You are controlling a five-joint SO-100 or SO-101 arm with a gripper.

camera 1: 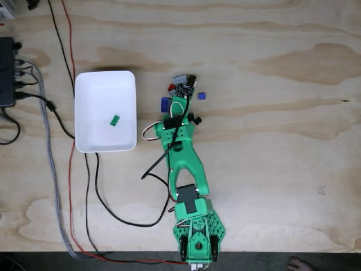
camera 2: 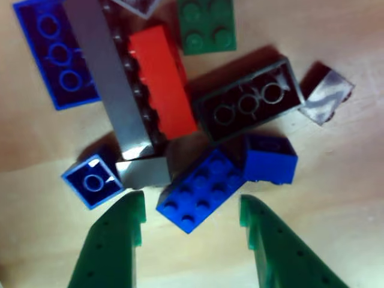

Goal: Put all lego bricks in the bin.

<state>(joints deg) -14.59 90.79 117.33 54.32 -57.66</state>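
The green arm (camera 1: 183,152) reaches up across the plywood desk (camera 1: 271,141) from its base at the near edge, and its claw (camera 1: 181,93) hangs over a small heap of lego bricks (camera 1: 181,86) just to the right of the white bin (camera 1: 105,111) in the fixed view. In the other view the claw (camera 2: 192,219) stands partly open, its two green fingers (camera 2: 114,240) spread apart with nothing between them; their tips sit just short of a blue studded brick (camera 2: 201,186) that lies at the near edge of the heap, and I cannot tell whether either tip touches it. That close view sorts out the heap: a long grey brick (camera 2: 105,78) beside a red brick (camera 2: 161,81), a dark brick (camera 2: 252,102) lying underside up, a green brick (camera 2: 207,25) beyond the red one, a large blue brick (camera 2: 54,54) at the far left, a small blue brick (camera 2: 91,181) near the left finger, another blue block (camera 2: 270,157) touching the studded one, and a small shiny grey piece (camera 2: 327,95) off to the right. The fixed view shows what the close one lacks: a single green brick (camera 1: 114,119) already lying inside the bin, one blue brick (camera 1: 202,96) sitting apart on the desk right of the heap, cables (camera 1: 62,169) trailing down the desk left of the bin, and a black box (camera 1: 7,72) further left of it.
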